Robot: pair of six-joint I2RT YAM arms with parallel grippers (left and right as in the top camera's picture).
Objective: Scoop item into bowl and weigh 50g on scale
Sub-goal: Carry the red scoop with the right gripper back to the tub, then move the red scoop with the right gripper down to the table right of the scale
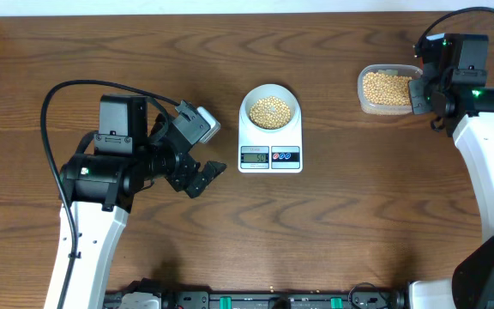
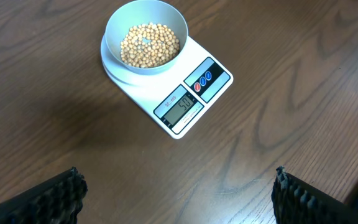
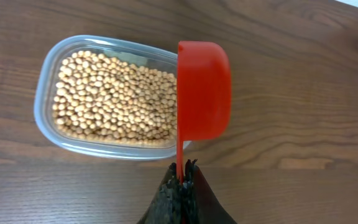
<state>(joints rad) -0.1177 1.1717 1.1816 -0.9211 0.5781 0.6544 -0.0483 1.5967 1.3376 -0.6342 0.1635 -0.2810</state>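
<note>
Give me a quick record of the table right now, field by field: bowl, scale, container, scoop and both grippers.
bowl: sits on the scale, holding beans
reading: looks like about 50, last digit unclear
container: clear, on the robot's right, with more beans
scoop: red, over the container's edge, inside not visible
right gripper: shut on the scoop's handle
left gripper: open, empty, left of the scale

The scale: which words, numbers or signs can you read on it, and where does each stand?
"50" on the display of the scale; a digit after it is too blurred to read.
Small print above the display: too small to read.
Marks on the three round buttons: too small to read.
</note>
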